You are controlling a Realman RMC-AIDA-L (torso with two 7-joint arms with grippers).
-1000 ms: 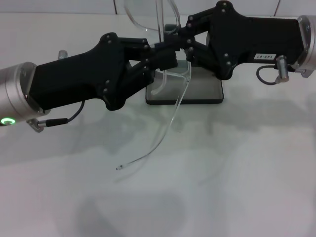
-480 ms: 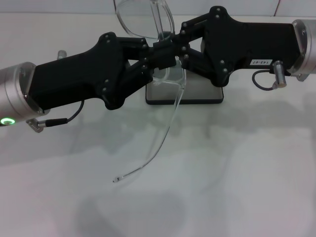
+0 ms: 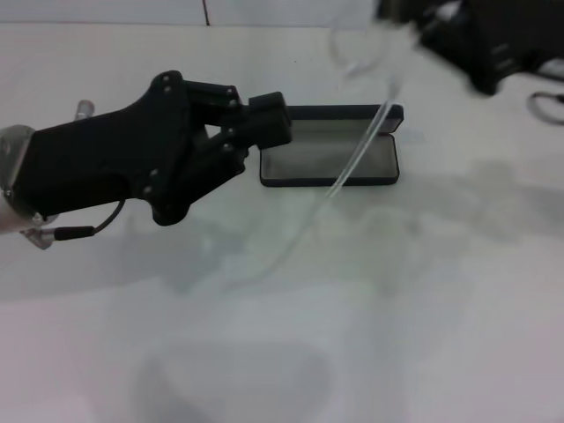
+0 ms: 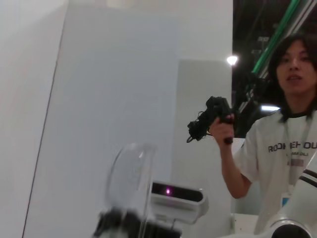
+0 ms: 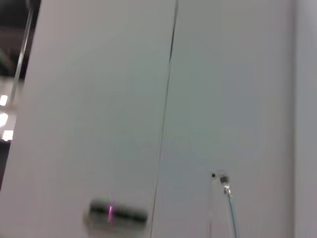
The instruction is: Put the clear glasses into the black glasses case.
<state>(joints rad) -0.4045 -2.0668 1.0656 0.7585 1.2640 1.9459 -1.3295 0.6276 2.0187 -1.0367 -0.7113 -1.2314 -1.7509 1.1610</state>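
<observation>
Head view, progress: clear glasses [image 3: 370,132] not yet in the black glasses case [image 3: 330,159]; they hang blurred above its open tray, held at the right gripper [image 3: 423,22], whose finger state cannot be told.
Head view, left gripper [image 3: 273,119]: beside the case, fingers together, empty.
Head view, count: one case, one pair.
Left wrist view: one lens [image 4: 130,181]; one bystander [image 4: 282,148].
Right wrist view: one arm tip [image 5: 225,186] of the glasses.

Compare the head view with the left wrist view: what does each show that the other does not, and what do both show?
Only the head view shows the open black glasses case on the white table, and the left gripper beside it. Only the left wrist view shows a person holding a black handheld device. Both show the clear glasses, raised above the table.
</observation>
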